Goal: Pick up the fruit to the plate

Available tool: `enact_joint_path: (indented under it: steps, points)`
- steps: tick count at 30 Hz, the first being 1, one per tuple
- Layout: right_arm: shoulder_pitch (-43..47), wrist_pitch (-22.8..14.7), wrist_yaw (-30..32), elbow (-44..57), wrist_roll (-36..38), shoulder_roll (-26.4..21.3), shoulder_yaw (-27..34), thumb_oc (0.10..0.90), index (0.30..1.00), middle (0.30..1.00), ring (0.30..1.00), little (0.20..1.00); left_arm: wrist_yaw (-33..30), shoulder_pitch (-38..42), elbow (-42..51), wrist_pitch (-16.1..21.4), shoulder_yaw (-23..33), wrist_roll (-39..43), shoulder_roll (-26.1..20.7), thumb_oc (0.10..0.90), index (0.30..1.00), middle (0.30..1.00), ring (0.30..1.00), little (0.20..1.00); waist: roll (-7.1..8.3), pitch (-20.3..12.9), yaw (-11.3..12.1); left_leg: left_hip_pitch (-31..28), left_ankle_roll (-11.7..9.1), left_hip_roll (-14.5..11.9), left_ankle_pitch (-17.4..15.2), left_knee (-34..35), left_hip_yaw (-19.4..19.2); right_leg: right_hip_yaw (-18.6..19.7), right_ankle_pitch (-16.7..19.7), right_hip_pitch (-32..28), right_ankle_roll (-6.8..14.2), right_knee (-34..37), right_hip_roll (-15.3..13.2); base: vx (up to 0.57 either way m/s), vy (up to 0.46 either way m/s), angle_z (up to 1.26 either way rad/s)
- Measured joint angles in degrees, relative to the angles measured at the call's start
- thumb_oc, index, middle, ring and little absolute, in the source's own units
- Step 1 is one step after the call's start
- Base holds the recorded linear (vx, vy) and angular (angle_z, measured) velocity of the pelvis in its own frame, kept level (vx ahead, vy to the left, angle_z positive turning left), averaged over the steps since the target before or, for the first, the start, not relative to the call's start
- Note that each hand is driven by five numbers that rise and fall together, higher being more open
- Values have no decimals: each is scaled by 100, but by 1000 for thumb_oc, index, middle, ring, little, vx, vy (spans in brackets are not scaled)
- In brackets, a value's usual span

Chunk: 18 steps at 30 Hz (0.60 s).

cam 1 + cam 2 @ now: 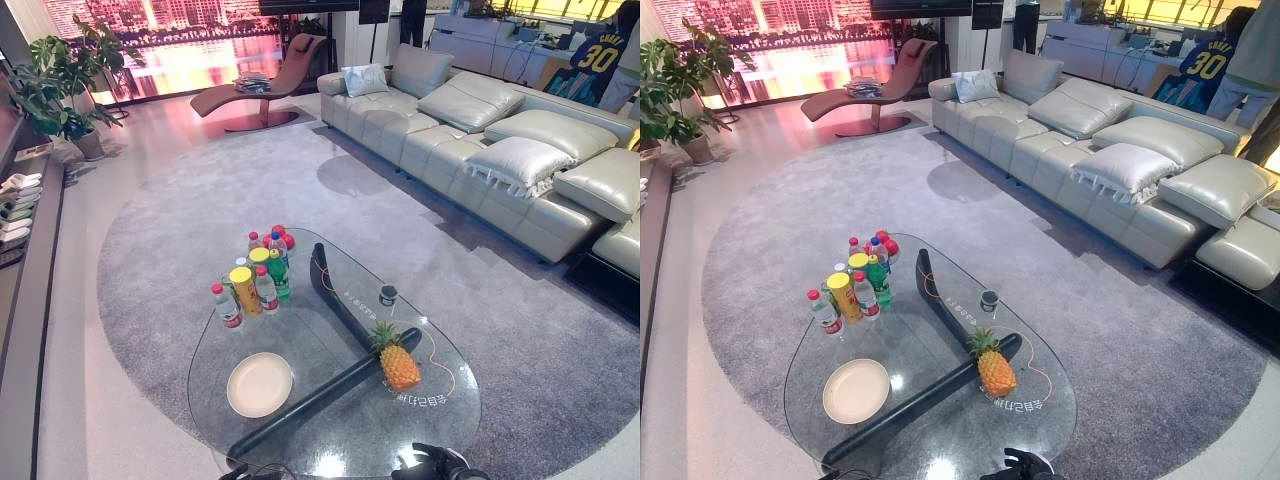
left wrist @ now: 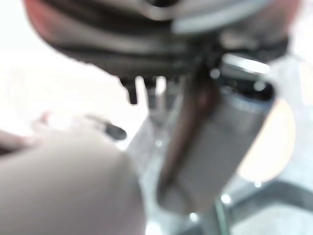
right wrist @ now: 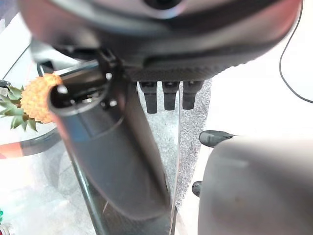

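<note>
Right hand (image 3: 166,95) apart from pineapple (image 3: 41,98)

We see a pineapple (image 1: 399,364) lying on its side on the glass table (image 1: 330,440), well apart from the empty round cream plate (image 1: 259,384) lying flat to its left.

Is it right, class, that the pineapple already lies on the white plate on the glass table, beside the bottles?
Not quite. The pineapple lies on its side on the bare glass table, apart from the empty white plate, as the left eye view shows. The bottles do stand on that table.
</note>
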State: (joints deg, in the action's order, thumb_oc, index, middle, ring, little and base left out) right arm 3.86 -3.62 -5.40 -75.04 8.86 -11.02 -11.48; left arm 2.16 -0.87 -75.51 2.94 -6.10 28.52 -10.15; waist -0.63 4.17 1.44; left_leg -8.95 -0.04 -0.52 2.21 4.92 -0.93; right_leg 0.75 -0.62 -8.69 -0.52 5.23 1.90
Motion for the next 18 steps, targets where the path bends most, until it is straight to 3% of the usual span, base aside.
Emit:
enact_joint_path:
  steps: [18]
  points:
    - [-2, 7, -2, -6, -113, -18, 27, 800, 900, 900, 900, 900, -39, -1, 0, -3, 0, -8, -2, 800, 900, 900, 900, 900, 4, -2, 0, 5, -10, 0, -8, 0, -2, 4, -2, 7, 1, 0, 0, 0, 0, 0]
